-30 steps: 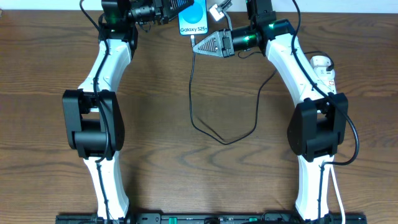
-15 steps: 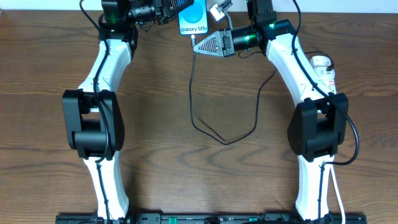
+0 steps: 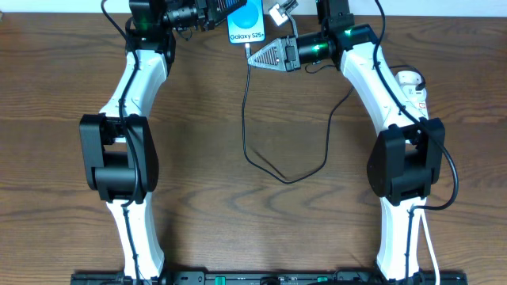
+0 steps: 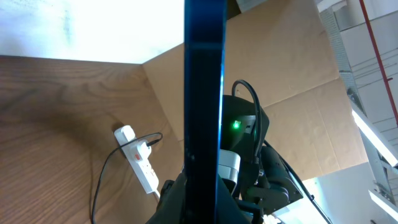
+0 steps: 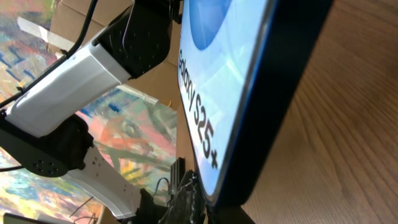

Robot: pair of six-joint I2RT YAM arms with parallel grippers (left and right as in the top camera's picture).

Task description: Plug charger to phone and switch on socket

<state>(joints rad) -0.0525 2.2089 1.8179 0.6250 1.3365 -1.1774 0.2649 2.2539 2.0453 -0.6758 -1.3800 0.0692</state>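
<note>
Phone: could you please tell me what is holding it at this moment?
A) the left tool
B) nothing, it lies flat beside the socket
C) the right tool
A: in the left wrist view the phone stands edge-on between the fingers of the left tool, while overhead the right tool sits just below it, gripping the charger near its tip.

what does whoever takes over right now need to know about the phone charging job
Left gripper: shut on the slim blue-screened Galaxy S25+ phone.
Right gripper: shut on the thin black charger cable near its tip, just below the phone's short edge.
White power strip socket: untouched on the brown wooden table.
Done: both grasps. Left: seat the tip, switch on the socket.
</note>
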